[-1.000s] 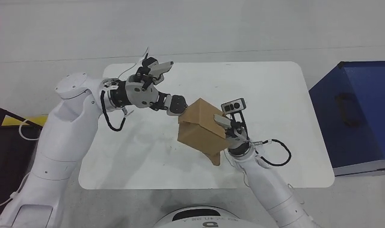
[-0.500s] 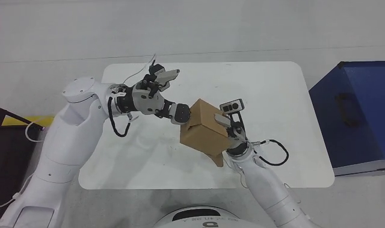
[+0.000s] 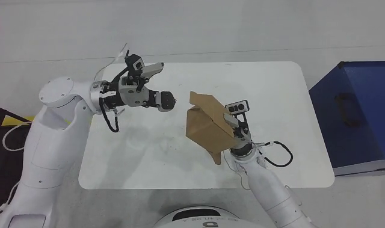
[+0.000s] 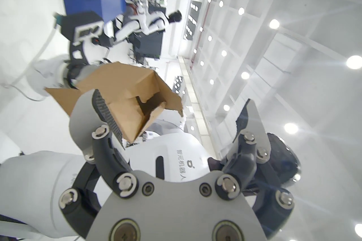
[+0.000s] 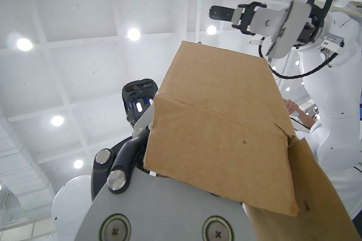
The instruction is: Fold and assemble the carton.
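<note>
Holding the cardboard carton point(image 3: 207, 127) above the white table point(image 3: 277, 83), the right gripper point(image 3: 233, 136) clamps its side; the left gripper point(image 3: 168, 99), fingers spread, hangs well apart. Advisably, push the raised flap point(image 3: 203, 99) squarely along its crease.

carton point(image 3: 207, 127) above table point(image 3: 271, 89) | left gripper point(image 3: 170, 100) left of it, apart | right gripper point(image 3: 232, 133) at its right | bin point(image 3: 352, 117) right of table

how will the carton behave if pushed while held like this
Probably light: the right gripper alone holds the carton tilted up. Its open flaps look thin, so likely floppy there. Gripped at one side, it may pivot under a push.
</note>
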You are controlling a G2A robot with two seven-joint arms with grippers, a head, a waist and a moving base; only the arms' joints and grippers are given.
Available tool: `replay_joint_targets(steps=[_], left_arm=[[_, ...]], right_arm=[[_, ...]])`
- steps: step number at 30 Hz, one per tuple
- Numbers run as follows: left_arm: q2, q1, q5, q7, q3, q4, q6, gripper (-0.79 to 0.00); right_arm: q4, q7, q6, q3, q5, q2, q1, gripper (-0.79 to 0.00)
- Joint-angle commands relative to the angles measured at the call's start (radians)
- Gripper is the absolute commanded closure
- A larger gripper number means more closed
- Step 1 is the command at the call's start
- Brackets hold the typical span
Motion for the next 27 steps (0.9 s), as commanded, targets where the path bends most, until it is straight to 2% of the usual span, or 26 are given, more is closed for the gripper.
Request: replay_joint_targets(steps=[1,4,6,10,20,27], left_arm=[[0.010,0.040,0.064,-0.029,-0.017,-0.035,0.014,-0.785],[0.021,0.080,0.150,-0.071,-0.008,-0.104,0.027,-0.785],[0.024,0.095,0.151,-0.080,-0.004,-0.132,0.034,-0.785],[0.028,0.091,0.184,-0.073,0.011,-0.165,0.055,-0.785],[0.030,0.063,0.112,-0.046,-0.005,-0.165,0.087,-0.785],[0.042,0.049,0.171,-0.045,-0.014,-0.173,0.130,-0.785]], right_arm=[[0.004,-0.006,0.001,0.002,-0.011,0.000,0.001,0.000],[0.012,-0.018,0.005,-0.005,-0.024,-0.003,0.011,0.000],[0.017,-0.023,0.006,-0.012,-0.033,-0.005,0.020,0.000],[0.025,-0.036,0.005,-0.019,-0.063,-0.007,0.031,0.000],[0.022,-0.033,0.001,-0.002,-0.080,-0.006,0.014,0.000],[0.017,-0.048,0.006,0.005,-0.139,-0.003,0.012,0.000]])
